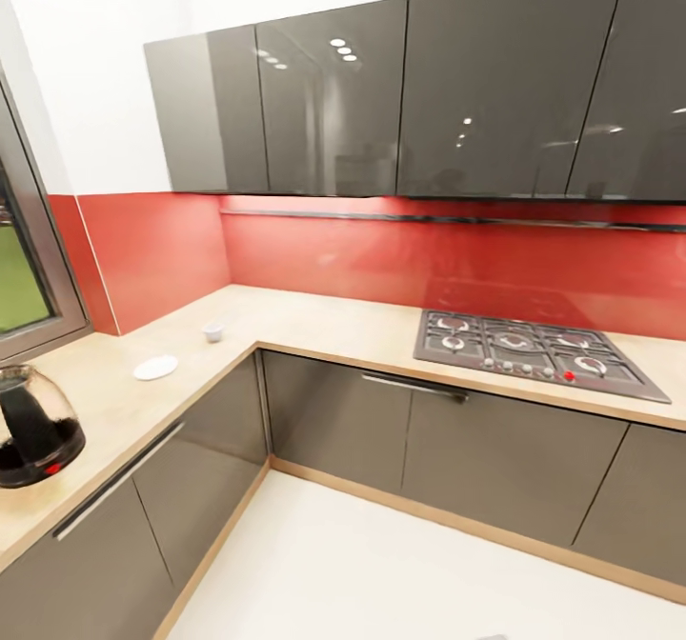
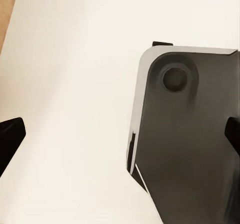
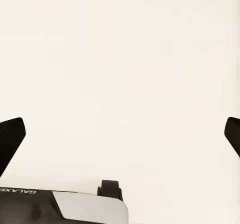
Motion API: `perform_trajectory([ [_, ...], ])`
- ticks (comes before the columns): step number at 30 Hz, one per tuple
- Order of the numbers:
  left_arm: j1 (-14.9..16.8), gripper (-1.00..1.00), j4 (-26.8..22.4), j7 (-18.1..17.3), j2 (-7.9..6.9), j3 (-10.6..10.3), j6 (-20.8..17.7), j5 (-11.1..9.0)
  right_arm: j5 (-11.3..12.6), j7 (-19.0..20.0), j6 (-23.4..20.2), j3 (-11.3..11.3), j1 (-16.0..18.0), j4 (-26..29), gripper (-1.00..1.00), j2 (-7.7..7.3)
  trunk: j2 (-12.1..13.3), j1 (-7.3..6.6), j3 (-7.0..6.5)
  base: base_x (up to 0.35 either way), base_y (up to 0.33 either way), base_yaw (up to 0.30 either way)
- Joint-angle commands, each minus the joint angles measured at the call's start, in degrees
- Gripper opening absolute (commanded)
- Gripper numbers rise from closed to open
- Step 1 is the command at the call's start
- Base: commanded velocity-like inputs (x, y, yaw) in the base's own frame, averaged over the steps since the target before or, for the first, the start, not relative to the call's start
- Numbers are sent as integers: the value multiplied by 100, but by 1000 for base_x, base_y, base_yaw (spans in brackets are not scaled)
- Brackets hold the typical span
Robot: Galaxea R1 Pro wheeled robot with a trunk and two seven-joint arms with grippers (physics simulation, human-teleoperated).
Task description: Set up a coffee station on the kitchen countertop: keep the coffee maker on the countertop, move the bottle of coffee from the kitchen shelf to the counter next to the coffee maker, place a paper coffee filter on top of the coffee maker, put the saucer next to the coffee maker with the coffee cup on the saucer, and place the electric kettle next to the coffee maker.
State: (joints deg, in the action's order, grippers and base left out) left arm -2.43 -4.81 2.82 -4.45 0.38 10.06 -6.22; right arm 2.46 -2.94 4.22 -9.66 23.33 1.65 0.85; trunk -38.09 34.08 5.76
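Pale floor [image 1: 381, 564] under both wide-parted jaws; L-shaped beige countertop [image 1: 314, 321] holds kettle [image 1: 36, 428], saucer [image 1: 155, 367], cup [image 1: 212, 331].

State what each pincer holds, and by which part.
Nothing is held. The left pincer and right pincer are both open, with only floor and the robot's base beneath their fingertips.

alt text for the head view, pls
An L-shaped kitchen countertop with grey cabinets and a red backsplash holds the electric kettle at near left, then the saucer and the coffee cup standing apart; a gas hob sits right.
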Motion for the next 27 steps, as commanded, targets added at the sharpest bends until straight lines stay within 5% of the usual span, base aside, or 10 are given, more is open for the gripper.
perform_trajectory([
  [1, -3, 100, -12, 0, 2, -2, 6, -49, 26, -22, 17, -45, 5, -7, 100, 2, -6, 5, 8, 292, -174, 0],
  [14, -3, 100, -7, 0, 5, -3, 10, -48, 26, -23, 17, -45, 5, -10, 100, 11, -6, 5, 8, 290, -196, 12],
  [27, -5, 100, -11, 0, -2, 39, 14, -69, 26, -23, 17, -45, 5, -16, 100, 20, -6, 5, 8, 236, -199, 249],
])
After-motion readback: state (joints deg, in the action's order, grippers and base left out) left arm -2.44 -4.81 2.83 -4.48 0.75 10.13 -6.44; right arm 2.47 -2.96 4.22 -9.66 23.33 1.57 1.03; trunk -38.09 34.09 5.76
